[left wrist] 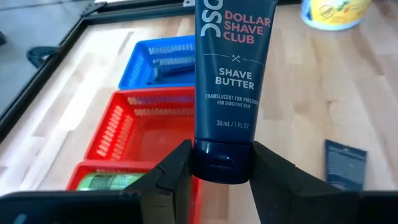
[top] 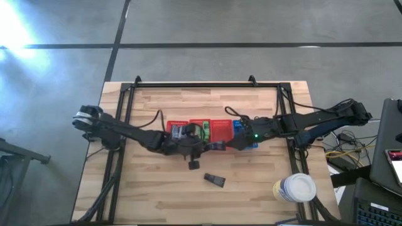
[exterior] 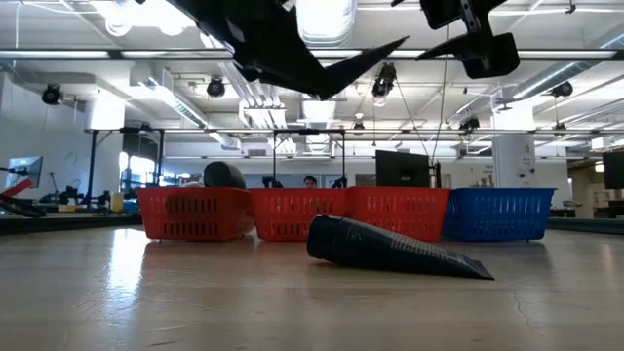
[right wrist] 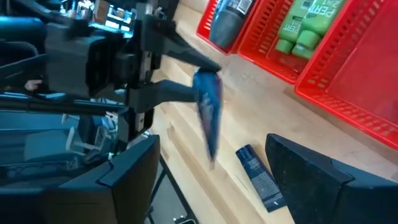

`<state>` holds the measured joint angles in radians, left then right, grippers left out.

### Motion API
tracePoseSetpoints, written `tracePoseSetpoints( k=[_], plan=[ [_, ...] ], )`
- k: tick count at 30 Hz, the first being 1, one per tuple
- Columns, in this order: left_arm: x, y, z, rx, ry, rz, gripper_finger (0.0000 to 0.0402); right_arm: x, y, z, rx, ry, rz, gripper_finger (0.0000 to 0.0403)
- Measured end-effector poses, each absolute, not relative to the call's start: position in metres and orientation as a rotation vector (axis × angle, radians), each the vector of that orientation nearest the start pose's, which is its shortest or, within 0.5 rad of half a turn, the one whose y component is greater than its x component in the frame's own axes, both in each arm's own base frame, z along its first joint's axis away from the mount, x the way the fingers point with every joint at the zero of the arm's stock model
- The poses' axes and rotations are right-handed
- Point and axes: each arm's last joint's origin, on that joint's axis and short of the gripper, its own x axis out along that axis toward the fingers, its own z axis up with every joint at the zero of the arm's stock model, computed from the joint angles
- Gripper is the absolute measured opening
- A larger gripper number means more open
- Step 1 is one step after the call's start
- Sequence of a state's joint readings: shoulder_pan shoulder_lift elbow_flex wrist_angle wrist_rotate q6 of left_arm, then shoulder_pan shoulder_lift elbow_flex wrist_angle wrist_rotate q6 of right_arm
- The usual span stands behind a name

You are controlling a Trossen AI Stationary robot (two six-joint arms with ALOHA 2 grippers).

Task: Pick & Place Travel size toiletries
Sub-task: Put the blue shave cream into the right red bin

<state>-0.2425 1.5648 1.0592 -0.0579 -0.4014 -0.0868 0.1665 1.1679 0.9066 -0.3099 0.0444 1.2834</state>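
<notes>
left gripper [left wrist: 221, 171] clamps tube [left wrist: 227, 81] by its cap, over table [top: 157, 194] | red baskets [left wrist: 146, 127] just beyond it | second tube [top: 215, 181] lies near | right gripper [right wrist: 214, 180] fingers apart

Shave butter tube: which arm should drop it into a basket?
Right. The left gripper already clamps the shave butter tube by its cap, just in front of the red baskets. The right gripper is open to take it over.
</notes>
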Motion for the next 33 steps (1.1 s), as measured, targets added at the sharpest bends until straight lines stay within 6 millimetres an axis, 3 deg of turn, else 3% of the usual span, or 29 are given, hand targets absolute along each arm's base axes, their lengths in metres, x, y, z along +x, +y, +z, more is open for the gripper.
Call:
tracePoseSetpoints(
  k=[12,33],
  plan=[
    [0.344,-0.056,0.267,0.040,0.483,0.197,0.0129,0.249,0.040,0.286,1.148,0.570,-0.256,0.0231],
    [0.346,-0.056,0.265,0.023,0.474,0.174,0.0129,0.252,0.038,0.285,1.142,0.542,-0.294,0.0090]
  ],
)
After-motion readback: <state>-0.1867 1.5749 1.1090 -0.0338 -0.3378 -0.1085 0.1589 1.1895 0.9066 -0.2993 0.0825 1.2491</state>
